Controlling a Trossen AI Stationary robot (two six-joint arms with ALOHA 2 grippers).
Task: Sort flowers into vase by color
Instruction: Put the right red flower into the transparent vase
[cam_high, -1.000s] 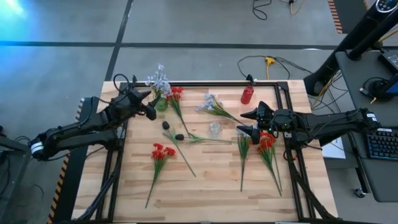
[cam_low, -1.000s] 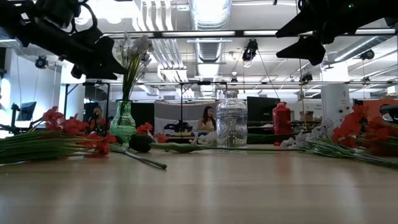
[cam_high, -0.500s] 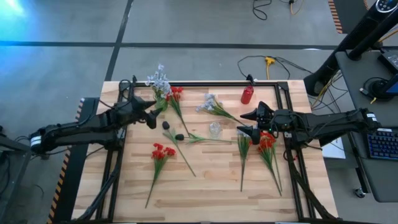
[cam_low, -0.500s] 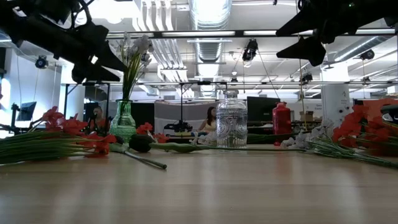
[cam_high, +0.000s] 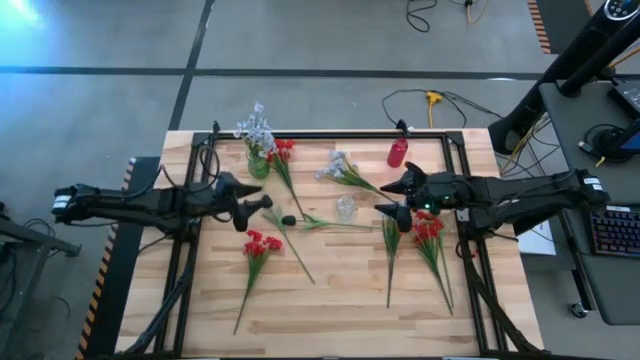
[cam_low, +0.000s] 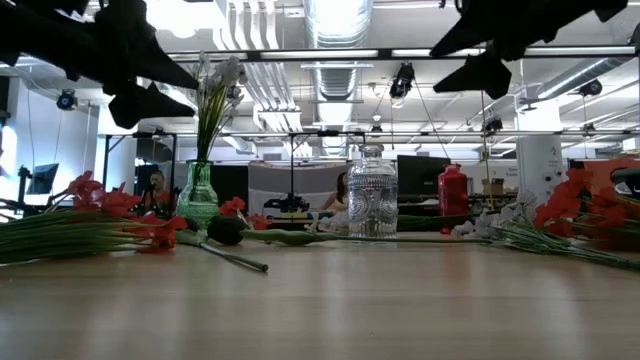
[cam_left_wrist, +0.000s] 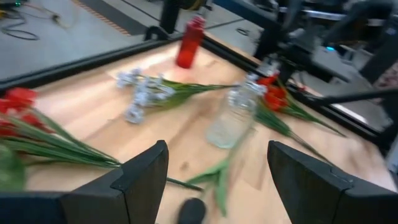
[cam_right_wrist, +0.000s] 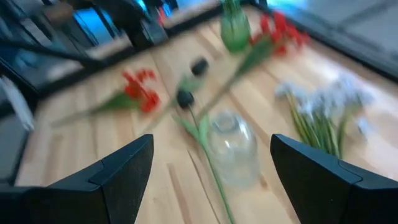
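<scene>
A: High view, jaws?
B: Left gripper (cam_high: 258, 207) jaws apart, empty, above the dark blossoms (cam_high: 280, 214) near desk (cam_high: 330, 310) centre. Right gripper (cam_high: 390, 197) spread wide, empty, beside clear vase (cam_high: 346, 208).
A: Flowers?
B: Pale spray (cam_high: 256, 128) stands in green vase (cam_high: 259, 165), far-left corner. Red sprays (cam_high: 260, 245) lie loose mid-desk; more toward the right edge.

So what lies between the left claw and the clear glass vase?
In the high view, between the left claw and the clear vase lies the dark-blossomed flower with its green stem.
</scene>
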